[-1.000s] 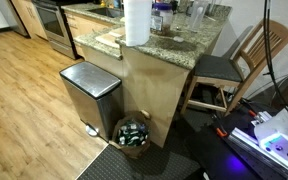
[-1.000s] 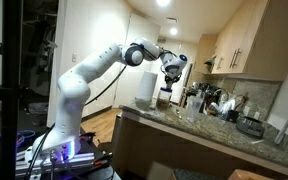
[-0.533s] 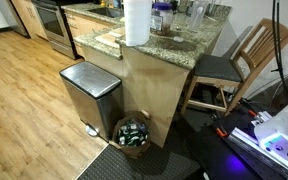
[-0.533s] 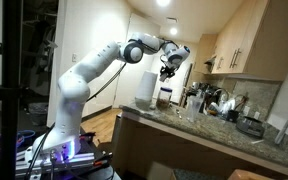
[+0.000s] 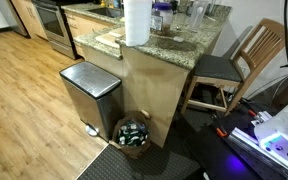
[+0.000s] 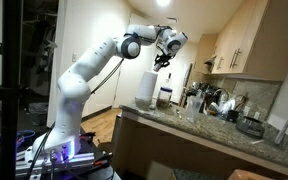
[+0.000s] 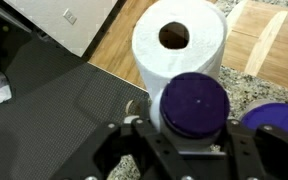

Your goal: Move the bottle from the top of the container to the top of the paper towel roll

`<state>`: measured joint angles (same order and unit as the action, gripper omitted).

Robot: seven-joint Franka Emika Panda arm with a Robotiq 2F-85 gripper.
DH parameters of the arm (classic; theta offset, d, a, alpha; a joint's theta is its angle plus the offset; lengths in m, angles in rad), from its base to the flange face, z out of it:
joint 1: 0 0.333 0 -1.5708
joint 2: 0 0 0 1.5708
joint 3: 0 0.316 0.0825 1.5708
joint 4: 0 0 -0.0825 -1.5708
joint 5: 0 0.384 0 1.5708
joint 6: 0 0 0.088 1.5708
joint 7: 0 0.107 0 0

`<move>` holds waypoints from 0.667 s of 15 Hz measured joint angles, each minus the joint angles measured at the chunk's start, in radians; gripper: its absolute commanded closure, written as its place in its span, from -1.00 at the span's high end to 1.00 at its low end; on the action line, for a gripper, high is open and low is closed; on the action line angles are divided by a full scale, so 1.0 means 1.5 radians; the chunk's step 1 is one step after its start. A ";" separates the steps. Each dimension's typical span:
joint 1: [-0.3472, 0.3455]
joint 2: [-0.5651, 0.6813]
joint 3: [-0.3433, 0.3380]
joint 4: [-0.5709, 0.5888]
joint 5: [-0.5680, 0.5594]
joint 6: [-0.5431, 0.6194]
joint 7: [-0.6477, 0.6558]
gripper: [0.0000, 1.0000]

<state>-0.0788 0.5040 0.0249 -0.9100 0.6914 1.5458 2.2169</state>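
Observation:
My gripper [image 7: 189, 140] is shut on the bottle [image 7: 194, 105], a white bottle with a dark purple cap, and holds it in the air. In the wrist view the paper towel roll [image 7: 179, 45], a tall white cylinder with a dark core hole, stands just beyond the bottle on the granite counter. In an exterior view the gripper [image 6: 164, 55] hangs high above the counter, above the roll [image 6: 144, 88] and the container [image 6: 166, 95]. The roll also shows at the counter's corner [image 5: 136, 22]. The purple-lidded container edge shows at the right of the wrist view [image 7: 282, 120].
Glasses, bottles and other kitchenware crowd the counter [image 6: 209, 102]. A steel trash bin [image 5: 89, 90] and a basket of cans [image 5: 134, 133] stand on the floor below the counter. A wooden chair [image 5: 234, 65] stands beside it. Wall cabinets [image 6: 244, 40] hang above.
The gripper has risen with the bottle, from just above the container to well above the counter, and shifted slightly toward the roll.

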 measured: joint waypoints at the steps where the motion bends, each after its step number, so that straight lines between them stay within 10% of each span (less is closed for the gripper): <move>1: 0.001 0.002 0.000 0.000 0.000 0.000 -0.007 -0.50; 9: 0.053 0.004 0.047 0.001 0.002 0.023 -0.175 -0.50; 10: 0.062 0.008 0.050 0.001 0.002 0.043 -0.181 0.00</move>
<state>0.0138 0.5158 0.0994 -0.9090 0.6948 1.6097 1.9449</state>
